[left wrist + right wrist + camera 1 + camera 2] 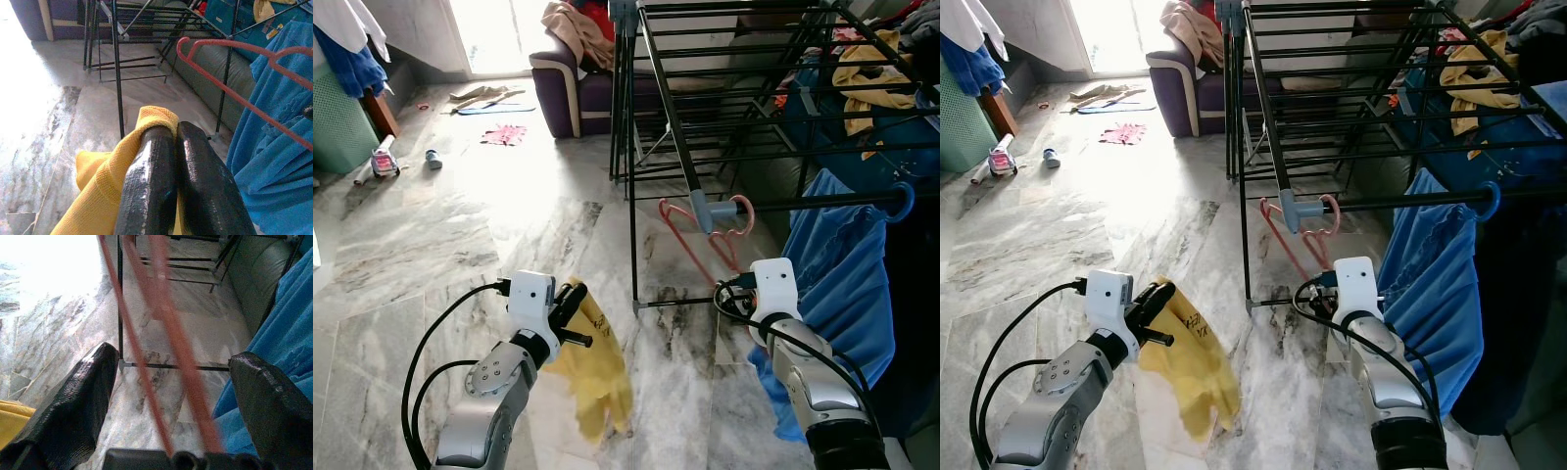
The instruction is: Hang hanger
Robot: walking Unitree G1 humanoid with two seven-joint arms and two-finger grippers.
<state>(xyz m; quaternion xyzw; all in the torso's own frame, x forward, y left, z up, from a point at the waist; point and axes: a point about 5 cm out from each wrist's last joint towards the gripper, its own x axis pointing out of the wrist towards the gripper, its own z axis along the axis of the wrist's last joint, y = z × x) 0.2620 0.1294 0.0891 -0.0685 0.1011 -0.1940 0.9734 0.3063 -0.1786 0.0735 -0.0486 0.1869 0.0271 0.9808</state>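
While left gripper (176, 161) fingers pinch yellow cloth (592, 367) tight, right gripper (171, 387) fingers spread wide around red hanger (705, 235), gripping nothing. Hanger hooked on rack (705, 147) rail, beside blue garment (837, 284).

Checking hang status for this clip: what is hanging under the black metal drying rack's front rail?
A pink wire hanger hooks by the rail's grey joint on the black metal drying rack, and a blue garment hangs beside it. The garment covers whatever lies behind it.
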